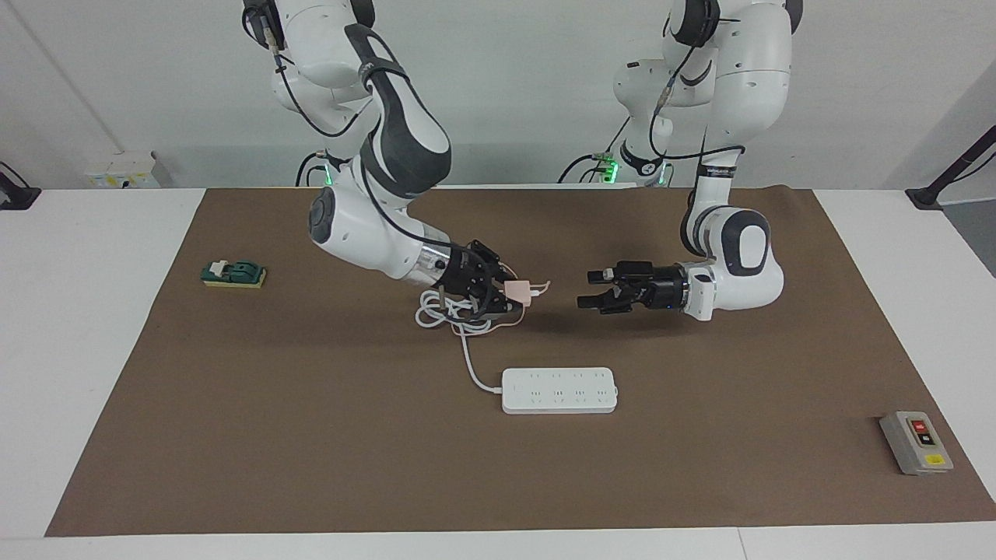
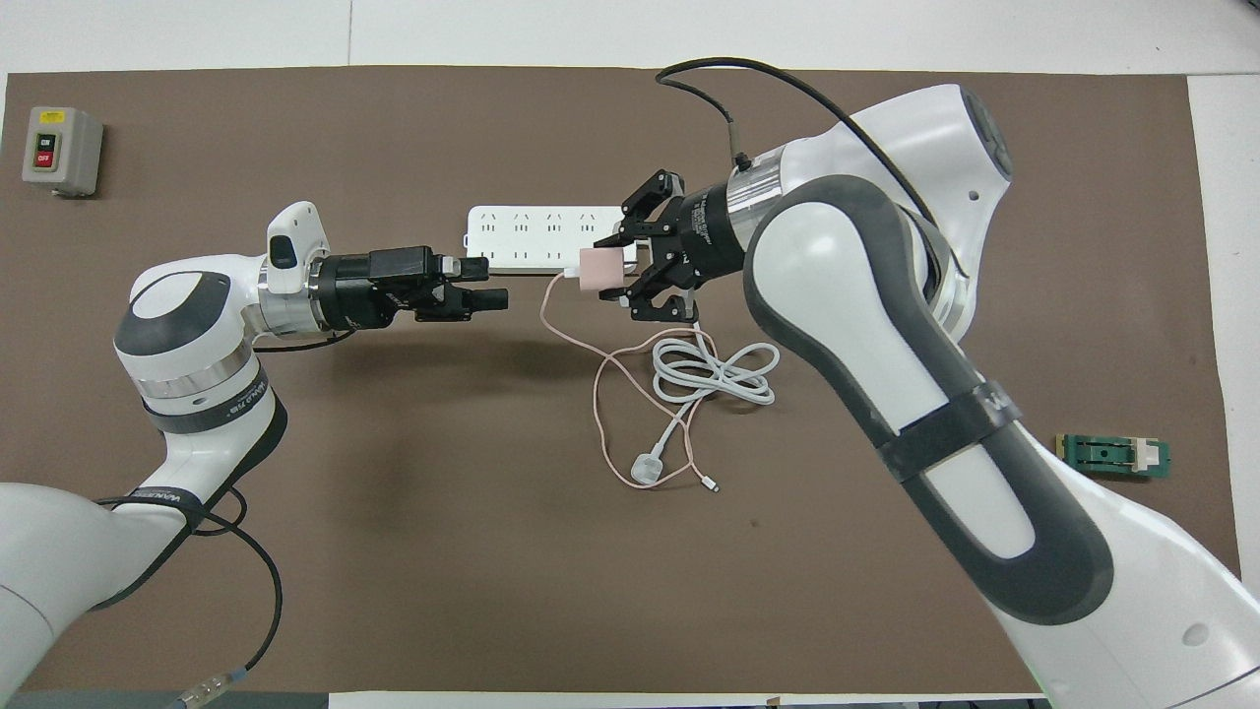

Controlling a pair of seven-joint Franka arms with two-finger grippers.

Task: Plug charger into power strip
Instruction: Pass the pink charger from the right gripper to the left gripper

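Observation:
My right gripper is shut on the charger, a small pale pink cube held in the air just past the coiled white cord. Its thin pink cable hangs down and loops on the mat. My left gripper hovers open at about the same height, facing the charger across a short gap. The power strip lies flat, sockets up, farther from the robots than the coil. In the overhead view the right gripper covers one end of it.
The strip's white plug lies beside the coil, nearer the robots. A grey button box sits at the mat's corner toward the left arm's end. A small green block lies toward the right arm's end.

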